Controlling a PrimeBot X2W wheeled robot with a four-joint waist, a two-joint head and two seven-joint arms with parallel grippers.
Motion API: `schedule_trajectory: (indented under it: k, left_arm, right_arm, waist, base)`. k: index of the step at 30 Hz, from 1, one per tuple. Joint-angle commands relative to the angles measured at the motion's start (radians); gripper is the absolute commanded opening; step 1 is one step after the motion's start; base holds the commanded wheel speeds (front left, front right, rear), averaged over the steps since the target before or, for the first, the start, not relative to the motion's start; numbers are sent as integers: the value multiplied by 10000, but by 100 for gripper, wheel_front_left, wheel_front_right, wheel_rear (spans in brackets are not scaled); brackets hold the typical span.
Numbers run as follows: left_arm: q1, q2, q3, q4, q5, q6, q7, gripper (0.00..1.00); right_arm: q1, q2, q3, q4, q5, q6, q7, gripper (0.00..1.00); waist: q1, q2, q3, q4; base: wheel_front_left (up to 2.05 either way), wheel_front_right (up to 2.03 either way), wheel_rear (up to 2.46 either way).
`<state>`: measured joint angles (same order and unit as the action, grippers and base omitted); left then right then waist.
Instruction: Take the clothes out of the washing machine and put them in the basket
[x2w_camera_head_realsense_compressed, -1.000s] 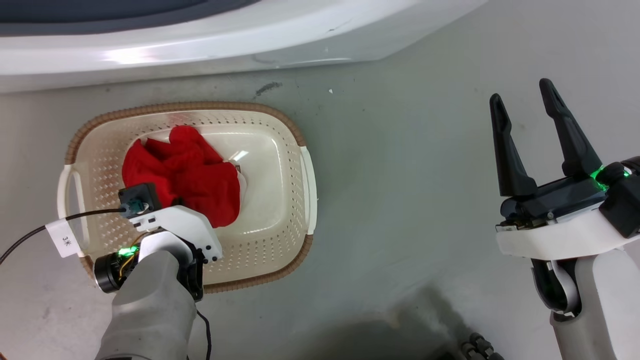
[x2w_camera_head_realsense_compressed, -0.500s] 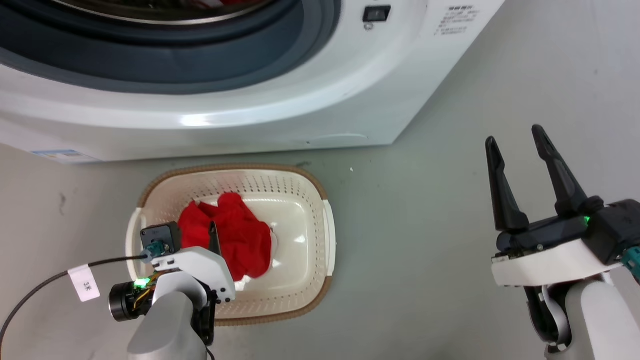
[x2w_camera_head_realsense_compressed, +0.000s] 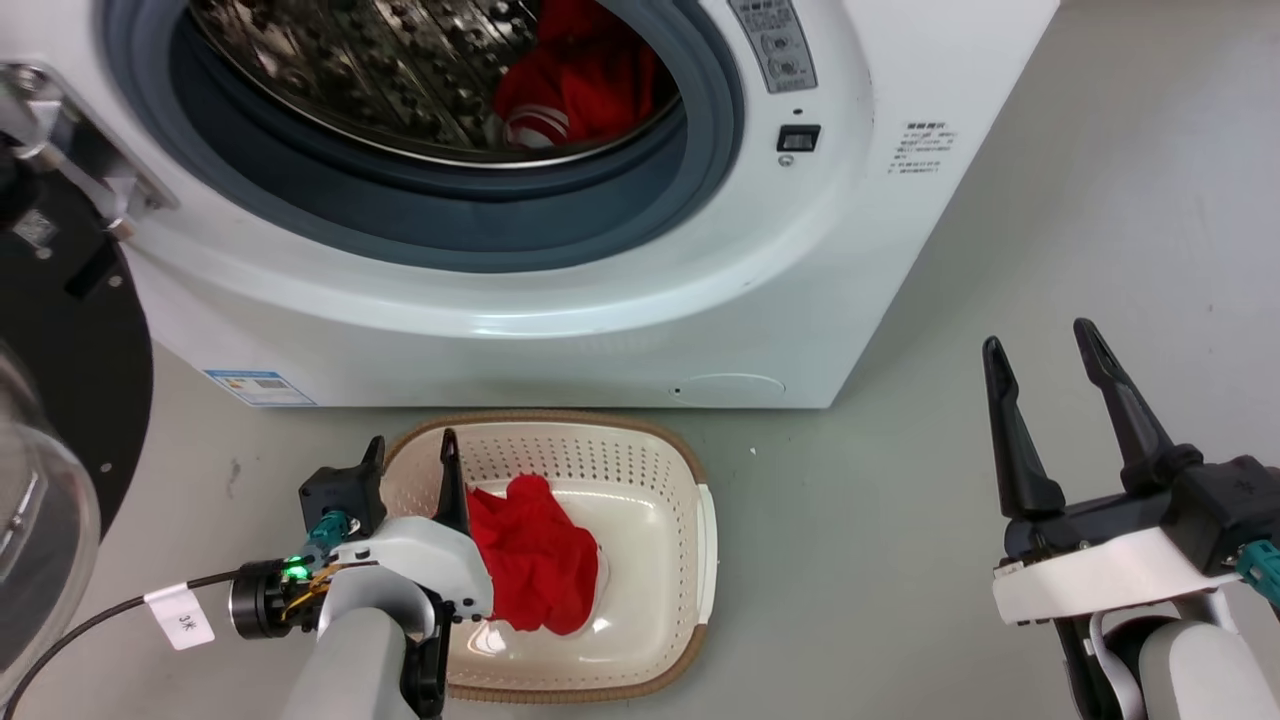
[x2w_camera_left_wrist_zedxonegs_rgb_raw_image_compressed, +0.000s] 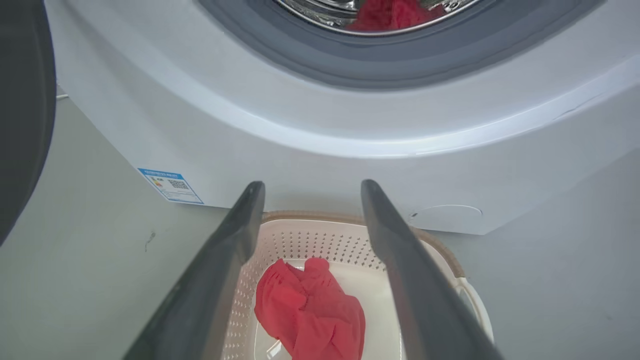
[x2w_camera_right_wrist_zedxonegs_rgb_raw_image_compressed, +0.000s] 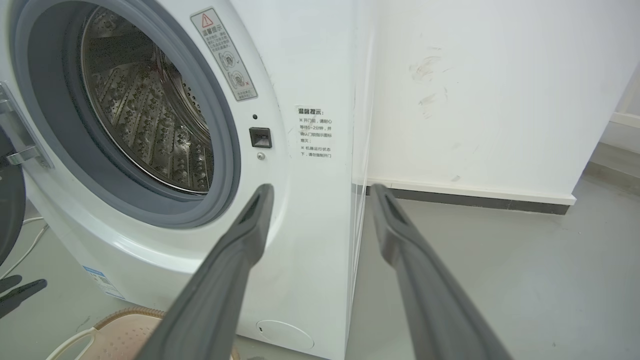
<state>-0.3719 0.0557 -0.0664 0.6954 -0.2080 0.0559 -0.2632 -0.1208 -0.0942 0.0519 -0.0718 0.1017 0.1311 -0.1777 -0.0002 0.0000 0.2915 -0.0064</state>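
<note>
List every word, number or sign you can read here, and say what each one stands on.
"温馨提示:": heading of the notice on the washing machine front; the lines under it are too small to be sure of.
"3" plus one unclear character: white tag on the black cable.
Red warning triangle: sticker by the drum opening; its text is too small.
Blue label, low on the machine: too small.

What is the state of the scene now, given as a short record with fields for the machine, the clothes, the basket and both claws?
washing machine: door open, swung to the left
drum: holds a striped red garment
basket: on the floor in front of the machine, holds a second red garment
left claw: open, empty, above the basket's left side
right claw: open, empty, over the floor right of the basket
</note>
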Motion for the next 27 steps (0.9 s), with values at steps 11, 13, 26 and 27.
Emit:
schedule_trajectory:
  k: [11,13,26,27]
  left_arm:
    - [-450,-11,-301,-1072,590,-158,-24,100]
    - [-800,53,-313,-864,650,-202,-22,100]
    - [-3889,204,-387,1234,596,-537,23,100]
    - [-4126,224,-408,1459,599,-568,65,100]
  right_arm:
    - [412,206,-84,-442,-192,-7,307,100]
    - [402,227,-53,-468,-180,-7,310,100]
    - [45,266,229,-332,76,-7,81,100]
    - [-3,250,265,-299,104,-7,62,100]
  waist:
    - [2,0,-464,123]
    - [2,0,-418,70]
    - [2,0,269,-365]
    - [2,0,349,-406]
  base:
    - [0,0,0]
    - [0,0,0]
    - [0,0,0]
    - [0,0,0]
